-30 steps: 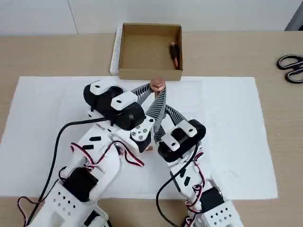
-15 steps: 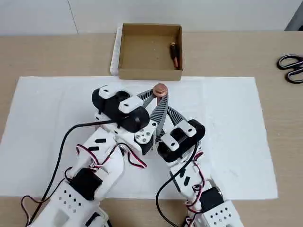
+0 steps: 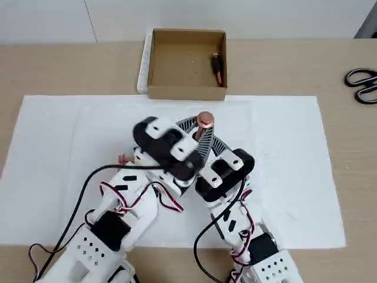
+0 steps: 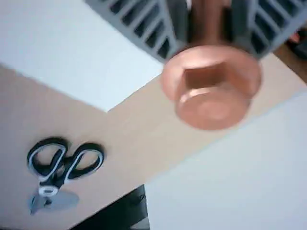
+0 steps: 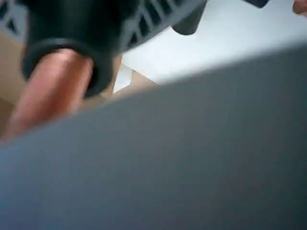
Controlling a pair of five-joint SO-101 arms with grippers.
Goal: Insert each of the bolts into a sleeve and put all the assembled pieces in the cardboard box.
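Since the left gripper clamps the bolt, apparently sleeved, we judge boxing next: carry far into the cardboard box.

The high view looks steeply down from a fixed spot over the near side of the tan wooden table. It stands far enough off to take in the white paper sheet, the open brown cardboard box at upper centre and the black-handled scissors at the right edge. The left wrist view sits right against the copper-coloured hexagonal-headed bolt, facing out toward those scissors. The right wrist view is nearer still, hard against the same bolt, which sits mid-frame from above.
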